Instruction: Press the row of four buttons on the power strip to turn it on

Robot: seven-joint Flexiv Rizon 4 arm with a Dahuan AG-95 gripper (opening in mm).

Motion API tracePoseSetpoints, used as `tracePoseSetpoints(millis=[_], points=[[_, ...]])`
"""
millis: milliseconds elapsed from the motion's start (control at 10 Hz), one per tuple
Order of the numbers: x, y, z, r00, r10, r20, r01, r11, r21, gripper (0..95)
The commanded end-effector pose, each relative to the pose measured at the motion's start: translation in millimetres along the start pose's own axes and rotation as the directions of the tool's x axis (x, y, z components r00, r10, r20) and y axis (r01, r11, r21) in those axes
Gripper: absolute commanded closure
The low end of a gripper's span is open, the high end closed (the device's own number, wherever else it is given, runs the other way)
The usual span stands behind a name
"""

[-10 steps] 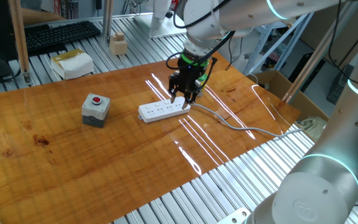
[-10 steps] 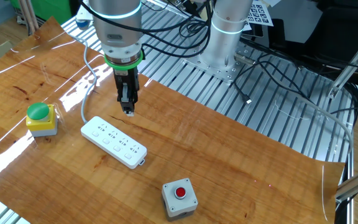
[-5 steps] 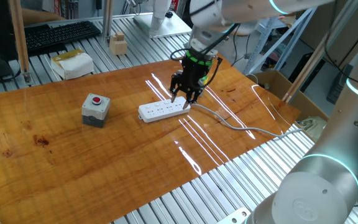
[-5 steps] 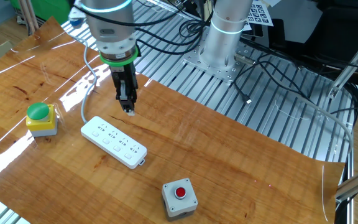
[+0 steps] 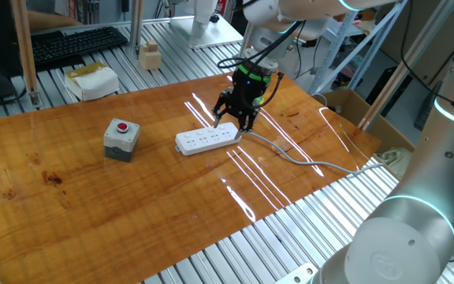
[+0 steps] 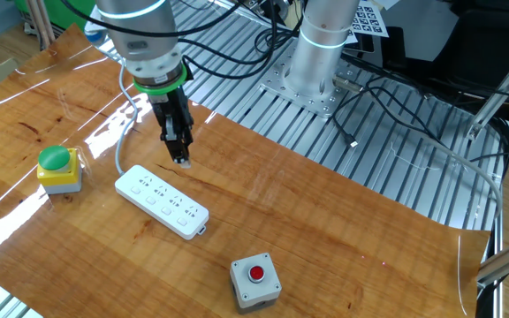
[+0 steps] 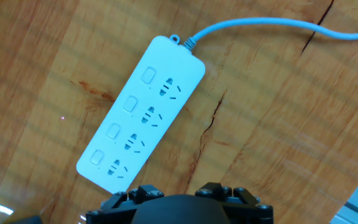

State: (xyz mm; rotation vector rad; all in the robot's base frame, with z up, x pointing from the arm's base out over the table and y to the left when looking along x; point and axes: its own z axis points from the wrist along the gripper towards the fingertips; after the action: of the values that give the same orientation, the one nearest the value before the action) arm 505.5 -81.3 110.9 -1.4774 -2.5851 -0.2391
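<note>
One power strip [image 7: 143, 111] is lying on the counter [image 5: 132, 197], trailing one grey cable [image 7: 260, 26]. It is showing four buttons [image 7: 122, 116] in a single line, and four socket sets [image 7: 148, 114] are running alongside, one per button. One grey box with a red round button [image 6: 255, 282] is sitting on the counter. One yellow box with a green button [image 6: 57, 168] is sitting there too. One pincer [image 6: 182, 160] is hanging over the counter. One black keyboard [image 5: 73, 44] is sitting beyond the counter's edge.
</note>
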Motion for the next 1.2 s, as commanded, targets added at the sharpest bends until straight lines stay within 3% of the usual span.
tracePoseSetpoints(millis=[100,200,300,400,700,900,1200], points=[[-0.3,0.7,-0.5,1.0,-0.01,0.003,0.01,1.0,0.003,38.0],[-0.3,0.7,-0.5,1.0,-0.016,0.007,0.016,1.0,0.003,38.0],[-0.3,0.7,-0.5,0.999,-0.018,0.032,0.018,1.0,0.014,38.0],[-0.3,0.7,-0.5,0.996,-0.019,0.082,0.015,0.999,0.045,38.0],[-11.3,8.4,3.6,0.993,0.055,0.103,-0.061,0.997,0.055,38.0],[-29.3,17.1,12.3,0.981,0.111,0.158,-0.123,0.99,0.074,38.0],[-57.8,27.1,24.5,0.965,0.187,0.183,-0.202,0.977,0.063,38.0]])
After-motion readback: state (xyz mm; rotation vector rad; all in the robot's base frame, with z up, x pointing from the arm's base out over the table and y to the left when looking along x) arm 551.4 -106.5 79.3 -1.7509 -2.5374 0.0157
